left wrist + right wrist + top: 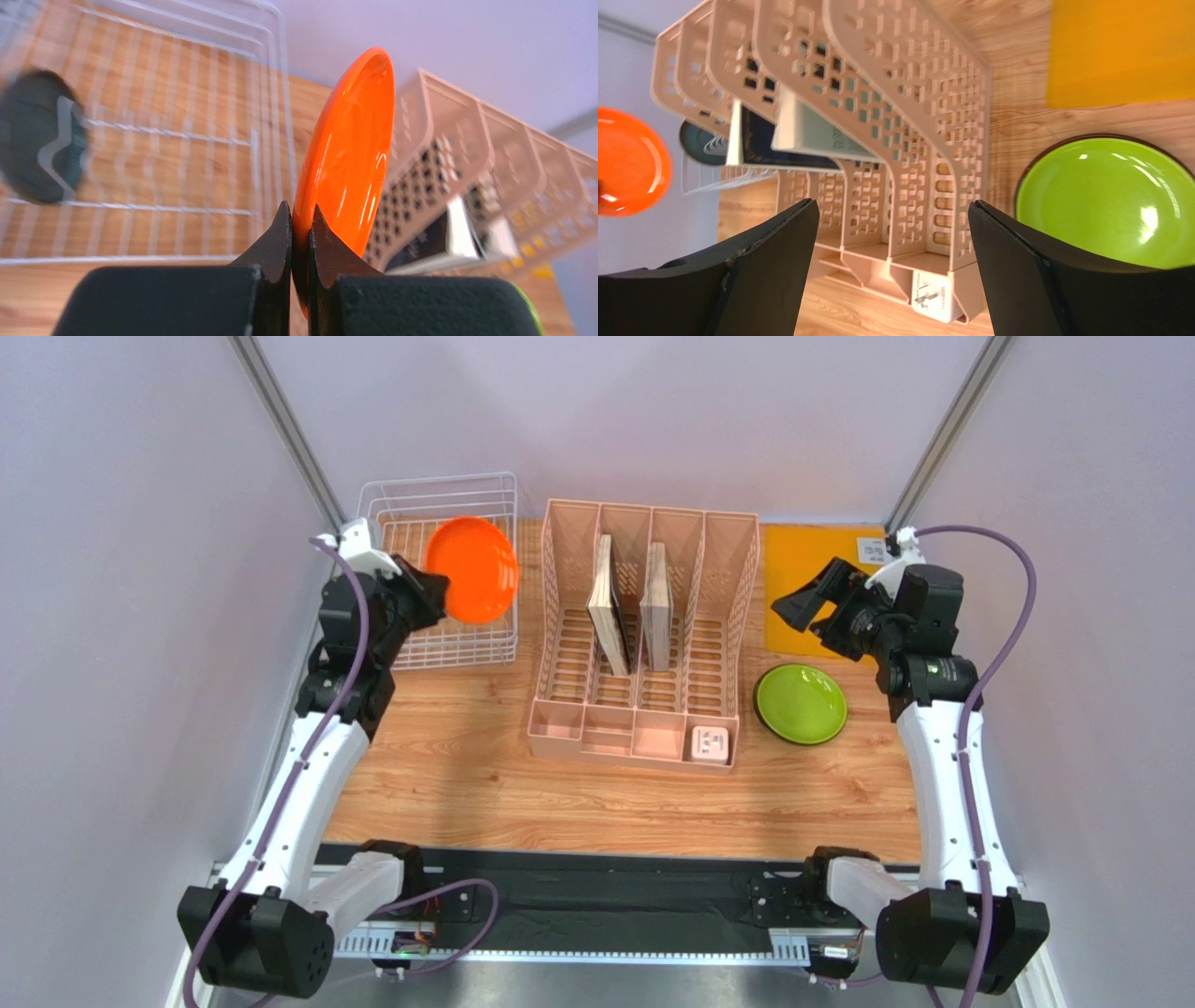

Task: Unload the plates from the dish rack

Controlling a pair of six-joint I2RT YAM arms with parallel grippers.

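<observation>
My left gripper (428, 597) is shut on the rim of the orange plate (473, 569) and holds it tilted on edge above the right side of the white wire dish rack (407, 647). In the left wrist view the jaws (300, 210) pinch the plate's lower rim (347, 147), and a dark slate blue plate (38, 136) lies in the rack (175, 133). The lime green plate (801, 703) lies flat on the table right of the organiser, with a dark rim showing under it in the right wrist view (1109, 203). My right gripper (809, 606) is open and empty above it (891, 206).
A pink slotted organiser (638, 637) stands mid-table with two books upright in its slots. A yellow mat (825, 574) lies at the back right. Grey walls close in on both sides.
</observation>
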